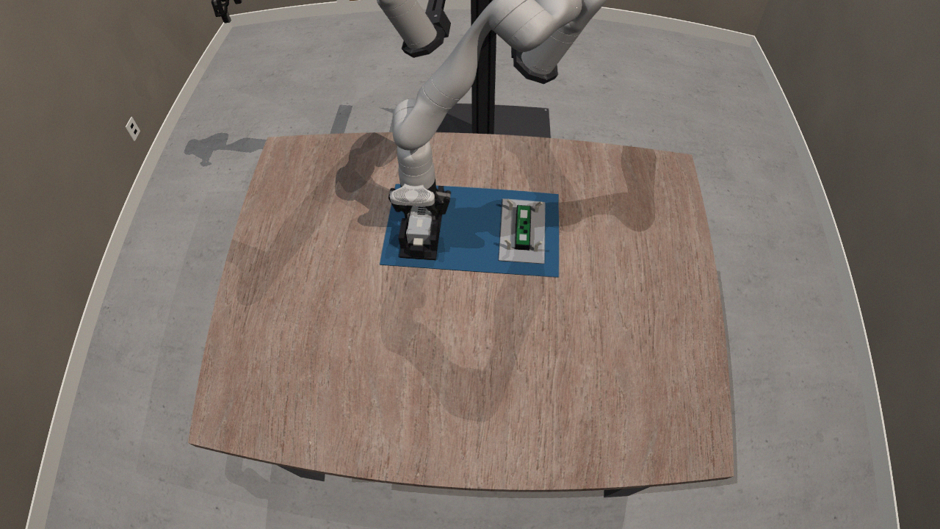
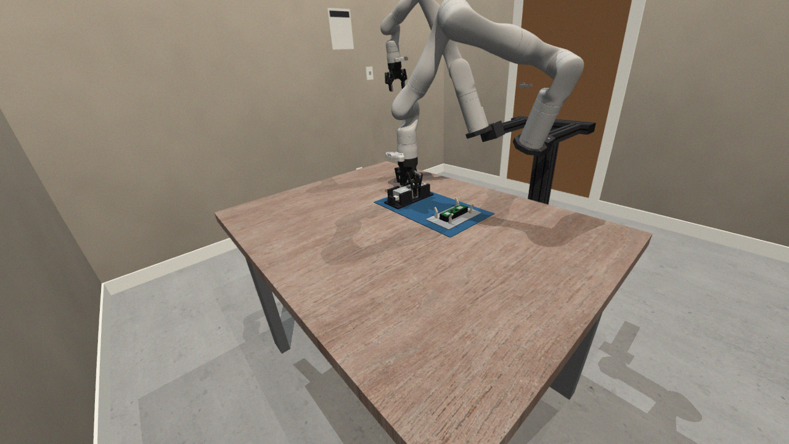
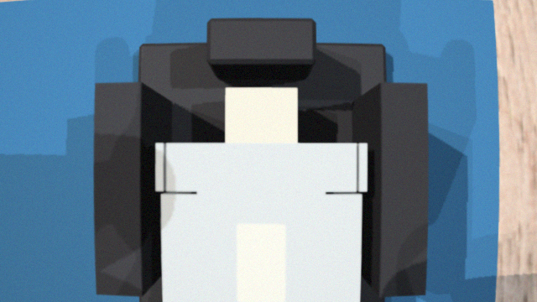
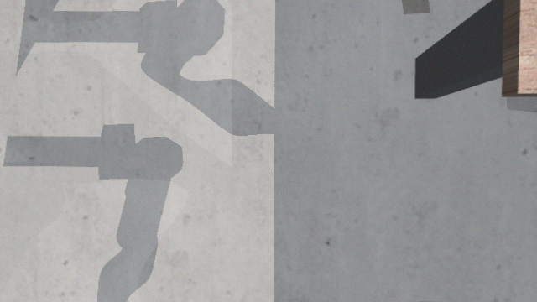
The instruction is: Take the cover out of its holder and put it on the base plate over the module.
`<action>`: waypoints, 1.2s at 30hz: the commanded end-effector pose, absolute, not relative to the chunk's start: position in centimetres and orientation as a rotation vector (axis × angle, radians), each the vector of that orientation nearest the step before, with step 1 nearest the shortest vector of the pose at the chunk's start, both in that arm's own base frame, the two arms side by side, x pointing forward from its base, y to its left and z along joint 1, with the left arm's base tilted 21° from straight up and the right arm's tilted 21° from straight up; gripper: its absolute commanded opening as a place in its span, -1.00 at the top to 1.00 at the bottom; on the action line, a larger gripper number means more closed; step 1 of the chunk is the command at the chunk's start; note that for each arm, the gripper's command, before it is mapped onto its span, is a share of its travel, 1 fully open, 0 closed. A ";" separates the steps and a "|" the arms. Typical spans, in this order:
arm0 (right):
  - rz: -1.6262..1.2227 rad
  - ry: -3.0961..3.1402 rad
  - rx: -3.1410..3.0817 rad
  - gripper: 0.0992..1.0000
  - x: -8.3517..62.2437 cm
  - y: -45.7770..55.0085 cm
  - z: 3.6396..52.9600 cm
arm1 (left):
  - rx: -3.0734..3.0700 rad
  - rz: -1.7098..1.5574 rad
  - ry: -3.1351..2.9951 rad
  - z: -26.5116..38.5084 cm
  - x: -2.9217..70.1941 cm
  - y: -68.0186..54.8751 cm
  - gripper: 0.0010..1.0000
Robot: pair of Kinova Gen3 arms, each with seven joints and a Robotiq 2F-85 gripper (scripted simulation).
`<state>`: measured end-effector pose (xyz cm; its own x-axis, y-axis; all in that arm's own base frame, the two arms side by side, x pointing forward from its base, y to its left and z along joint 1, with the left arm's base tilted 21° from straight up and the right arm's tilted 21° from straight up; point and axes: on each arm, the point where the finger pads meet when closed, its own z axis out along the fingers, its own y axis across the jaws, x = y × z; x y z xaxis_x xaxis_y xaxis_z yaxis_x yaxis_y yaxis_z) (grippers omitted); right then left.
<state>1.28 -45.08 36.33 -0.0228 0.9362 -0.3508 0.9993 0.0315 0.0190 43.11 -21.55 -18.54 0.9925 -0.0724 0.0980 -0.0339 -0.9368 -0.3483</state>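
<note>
The pale grey cover [image 1: 418, 230] [image 2: 402, 190] [image 3: 201, 210] sits in its black holder [image 1: 417, 254] [image 3: 117, 189], between two side walls. In the left wrist view its long sides stand slightly inward of its end piece, with short dark slits there. My left gripper [image 1: 421, 211] [image 2: 409, 187] is down at the holder, shut on the cover's sides; its fingertips are largely hidden. The green and black module [image 1: 522, 230] [image 2: 455, 211] stands on the light base plate [image 1: 522, 258], between upright posts. My right gripper [image 1: 222, 14] [image 2: 397, 87] is open and empty, far from the table.
The holder and base plate lie on a blue mat [image 1: 470, 253] [image 3: 449, 21] on the wooden table [image 1: 460, 315] [image 2: 413, 287]. Several pale posts rise near the plate's corners. The holder has a black end block [image 3: 261, 42]. The right wrist view shows floor and a table corner [image 4: 529, 50].
</note>
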 end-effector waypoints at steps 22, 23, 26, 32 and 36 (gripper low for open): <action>-0.341 2.043 1.987 -1.00 1.3 -45.1 36.4 | -2.784 -0.157 0.077 -15.1 42.7 -22.9 1.00; -0.341 2.043 1.987 -1.00 1.3 -45.1 36.4 | -2.784 -0.157 0.077 -14.8 42.7 -23.0 1.00; -0.341 2.043 1.987 -1.00 1.3 -45.1 36.4 | -2.784 -0.157 0.077 -14.0 42.6 -23.3 1.00; -0.341 2.043 1.987 -1.00 1.3 -45.1 36.4 | -2.784 -0.157 0.077 -12.9 42.5 -23.7 1.00; -0.341 2.043 1.987 -1.00 1.3 -45.1 36.4 | -2.784 -0.157 0.077 -12.9 42.5 -23.7 1.00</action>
<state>1.28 -45.08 36.33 -0.0228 0.9362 -0.3508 0.9993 0.0315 0.0190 42.39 -23.57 -12.97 0.9926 -0.0724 0.0977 -0.0340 -0.9366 -0.3487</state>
